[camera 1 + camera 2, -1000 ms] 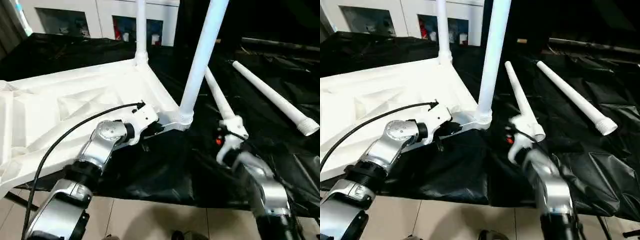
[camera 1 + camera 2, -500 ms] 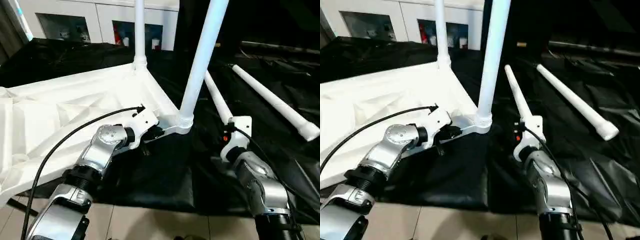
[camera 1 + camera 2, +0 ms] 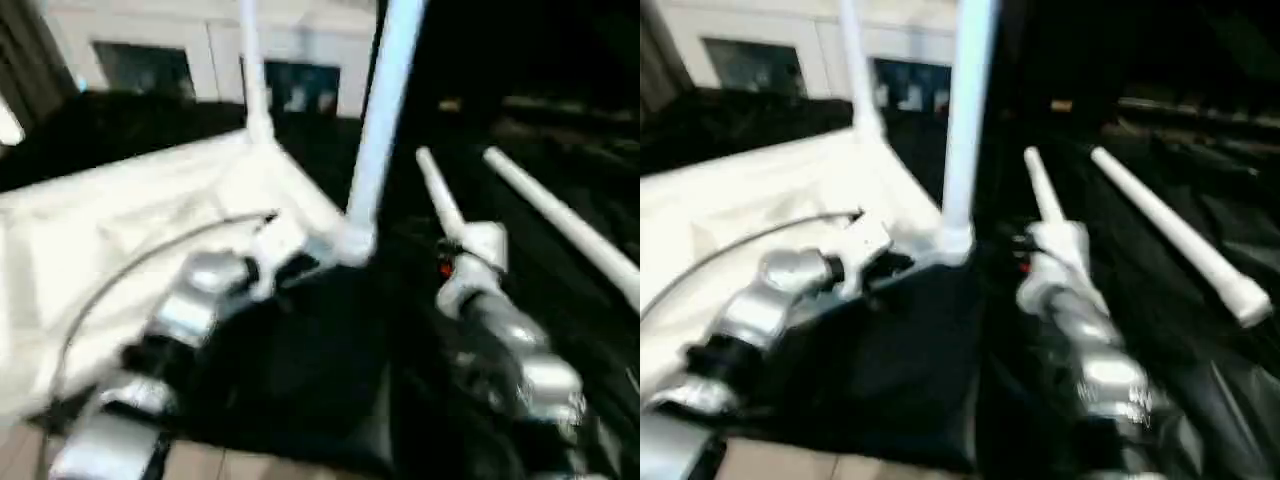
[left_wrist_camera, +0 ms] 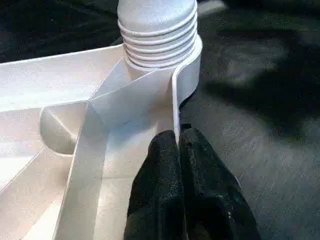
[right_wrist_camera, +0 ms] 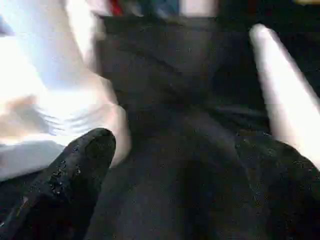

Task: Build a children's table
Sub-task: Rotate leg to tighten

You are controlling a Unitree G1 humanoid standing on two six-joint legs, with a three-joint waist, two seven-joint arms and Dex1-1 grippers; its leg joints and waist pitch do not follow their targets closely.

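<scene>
While the left claw (image 4: 179, 150) is pinching the tabletop (image 4: 60, 100) rim beside a screwed-in leg (image 4: 157, 25), the right claw (image 5: 170, 165) is hanging spread over the black bench (image 5: 165, 100), loose leg (image 3: 1175, 235) lying nearby.

Large work table draped in crinkled black plastic sheeting (image 3: 1200, 330), white plastic rectangular tabletop (image 3: 120, 215) lying underside-up on its left part, two long white tube legs (image 3: 1170, 232) lying loose on its right part

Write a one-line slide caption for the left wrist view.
Left gripper shut on the tabletop's thin rim, just below the corner socket holding a ribbed leg.
</scene>
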